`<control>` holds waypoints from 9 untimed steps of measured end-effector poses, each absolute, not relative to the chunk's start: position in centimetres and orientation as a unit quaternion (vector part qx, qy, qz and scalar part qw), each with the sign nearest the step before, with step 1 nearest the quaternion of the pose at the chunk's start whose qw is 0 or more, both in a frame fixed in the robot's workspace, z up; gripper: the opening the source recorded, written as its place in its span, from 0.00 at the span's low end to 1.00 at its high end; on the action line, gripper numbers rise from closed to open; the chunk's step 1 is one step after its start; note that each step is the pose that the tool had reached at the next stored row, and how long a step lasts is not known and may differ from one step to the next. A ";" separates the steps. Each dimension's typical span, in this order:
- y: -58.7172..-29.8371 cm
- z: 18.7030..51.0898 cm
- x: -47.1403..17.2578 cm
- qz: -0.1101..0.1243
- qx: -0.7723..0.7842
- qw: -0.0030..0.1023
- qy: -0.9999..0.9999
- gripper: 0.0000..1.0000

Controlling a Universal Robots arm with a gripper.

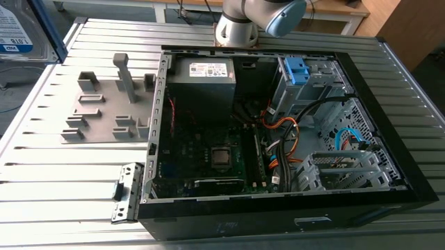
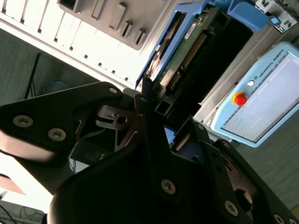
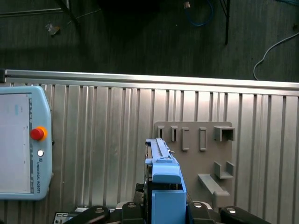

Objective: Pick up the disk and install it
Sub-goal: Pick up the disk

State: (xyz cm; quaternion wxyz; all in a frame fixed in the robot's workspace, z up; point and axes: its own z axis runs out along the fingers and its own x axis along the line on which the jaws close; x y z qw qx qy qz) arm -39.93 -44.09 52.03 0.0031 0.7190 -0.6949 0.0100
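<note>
The disk (image 1: pixel 17 31) shows at the exterior view's top left: a silver drive with a white-and-blue label and a blue rail on its edge, raised off the table. In the first wrist view the disk (image 3: pixel 163 172) stands edge-on, blue rail toward the camera, above the ribbed table. My gripper (image 3: pixel 166 207) is shut on it, with a black finger on each side. In the second wrist view the disk's green circuit-board side (image 2: pixel 184 51) and blue rail stick out beyond the black gripper (image 2: pixel 154 109).
An open black computer case (image 1: pixel 389 156) lies on the ribbed metal table (image 1: pixel 62 172), with a blue bracket (image 1: pixel 295 70) in its drive bay. A grey holder plate (image 1: pixel 104 112) sits to the case's left in the exterior view. A teach pendant (image 3: pixel 21 140) lies on the table.
</note>
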 end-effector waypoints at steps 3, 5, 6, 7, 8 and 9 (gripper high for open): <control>-44.1 52.0 -39.9 0.010 0.719 0.003 -0.695 0.36; -44.1 52.0 -39.7 0.010 0.719 0.003 -0.695 0.36; -44.1 52.0 -39.5 0.010 0.719 0.003 -0.695 0.36; -44.1 52.0 -39.3 0.010 0.719 0.003 -0.695 0.36; -44.1 52.0 -39.1 0.010 0.719 0.004 -0.695 0.36; -44.1 52.0 -38.8 0.010 0.719 0.004 -0.695 0.36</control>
